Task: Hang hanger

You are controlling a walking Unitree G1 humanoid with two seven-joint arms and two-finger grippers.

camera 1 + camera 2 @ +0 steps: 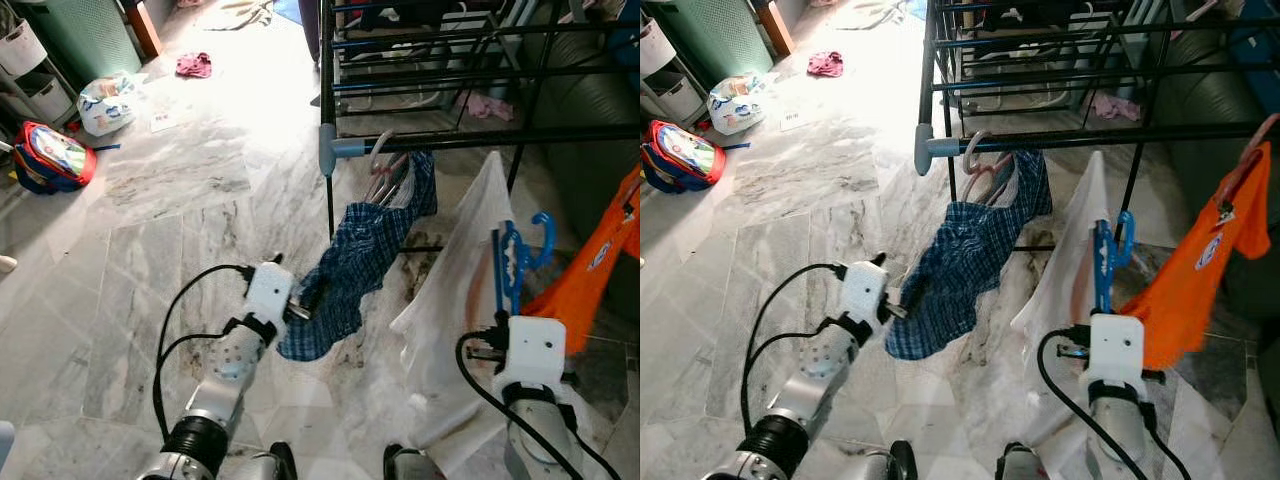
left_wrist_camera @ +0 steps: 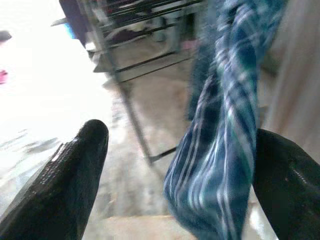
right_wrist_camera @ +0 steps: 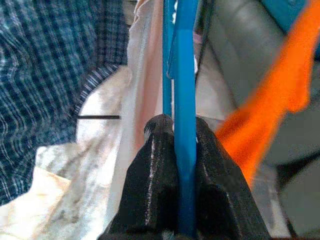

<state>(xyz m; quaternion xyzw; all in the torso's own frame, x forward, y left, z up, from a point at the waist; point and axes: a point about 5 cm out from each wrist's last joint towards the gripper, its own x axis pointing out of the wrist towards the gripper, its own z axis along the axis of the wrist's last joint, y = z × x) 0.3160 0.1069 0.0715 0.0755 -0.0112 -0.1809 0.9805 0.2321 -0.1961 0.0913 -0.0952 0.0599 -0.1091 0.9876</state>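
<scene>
One blue hanger (image 1: 510, 262), three hanging garments, one rack (image 1: 480, 138).

Rack (image 1: 470, 140): black bars with a grey-blue corner joint. Hanging from its front bar, a shirt (image 1: 350, 265) in dark blue and white check. Beside the shirt, a plain white cloth (image 1: 455, 300). Against the cloth, a bright blue hanger (image 1: 512, 262), clamped in the black fingers of the right hand (image 3: 176, 150). Past the hanger, an orange garment (image 1: 1185, 290) with a small white patch. Left hand (image 2: 175, 185): black fingers, white wrist housing, silver arm. Floor (image 1: 170, 270): grey-white marble veining. Well left of the rack, a red, blue and yellow bag (image 1: 50, 155); a pink rag (image 1: 193, 65); a green cabinet (image 1: 85, 35).
</scene>
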